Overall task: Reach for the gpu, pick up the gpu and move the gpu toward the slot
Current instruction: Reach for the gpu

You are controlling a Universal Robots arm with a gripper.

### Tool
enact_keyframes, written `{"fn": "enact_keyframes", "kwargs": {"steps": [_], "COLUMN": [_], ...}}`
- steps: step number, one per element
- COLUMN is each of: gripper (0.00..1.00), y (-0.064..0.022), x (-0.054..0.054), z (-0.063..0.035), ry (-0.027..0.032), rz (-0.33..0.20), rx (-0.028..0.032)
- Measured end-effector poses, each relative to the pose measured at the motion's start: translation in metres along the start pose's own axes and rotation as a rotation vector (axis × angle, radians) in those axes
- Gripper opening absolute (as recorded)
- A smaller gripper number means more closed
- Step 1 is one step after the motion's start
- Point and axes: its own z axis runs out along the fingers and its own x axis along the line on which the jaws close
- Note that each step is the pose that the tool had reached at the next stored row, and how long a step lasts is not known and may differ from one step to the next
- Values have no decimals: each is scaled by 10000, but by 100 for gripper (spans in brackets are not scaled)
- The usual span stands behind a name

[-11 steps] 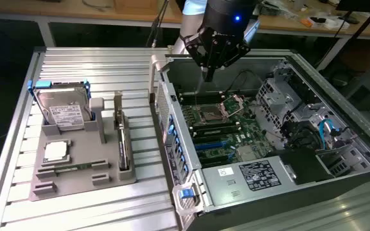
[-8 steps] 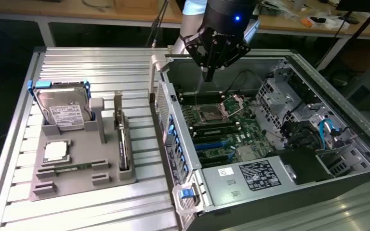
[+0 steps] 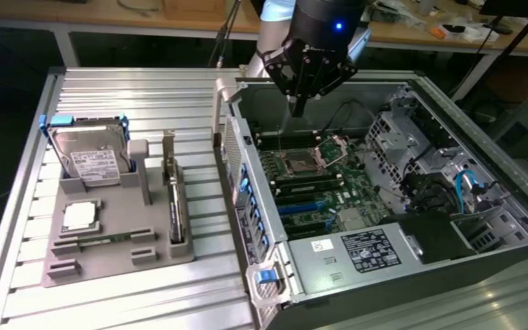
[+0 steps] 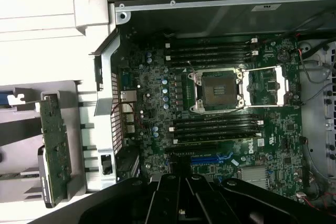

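Hovering over the open computer case (image 3: pixel 250 220), the gripper (image 3: pixel 297 104) hangs above the motherboard (image 3: pixel 324 185) close to the processor socket (image 3: pixel 299 163), its fingers drawn together and carrying nothing. The gpu (image 3: pixel 174 206) stands on edge in the grey holder (image 3: pixel 108 265) outside the case, between seven and eight o'clock from the gripper in the exterior view and well apart from it. A hard drive (image 3: pixel 88 157) leans in the same holder, at ten o'clock from the gpu. The gpu is untouched.
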Motion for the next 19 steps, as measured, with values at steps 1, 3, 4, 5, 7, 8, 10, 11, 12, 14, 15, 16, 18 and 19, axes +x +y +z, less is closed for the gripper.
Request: {"fn": "enact_keyframes", "kwargs": {"steps": [1,3,4,5,7,8,10,11,12,14,15,16,18,19], "gripper": [11,11,11,11,11,11,11,11,11,11,11,11,11,11], "y": [0,0,-2,-3,-5,-7,-9,-11,-13,-16,-18,-19,-21,-22], "x": [0,9,21,35,69,85,125,150,166,216,231,246,275,290], "z": [0,0,0,0,-1,-1,-2,-2,-2,-3,-3,-3,-2,-3], "ry": [0,6,7,8,7,7,7,7,7,7,8,7,7,8], "rz": [0,2,3,0,0,0,1,1,1,0,-1,0,1,1], "rx": [0,1,1,1,0,1,0,1,0,1,1,1,0,1]}}
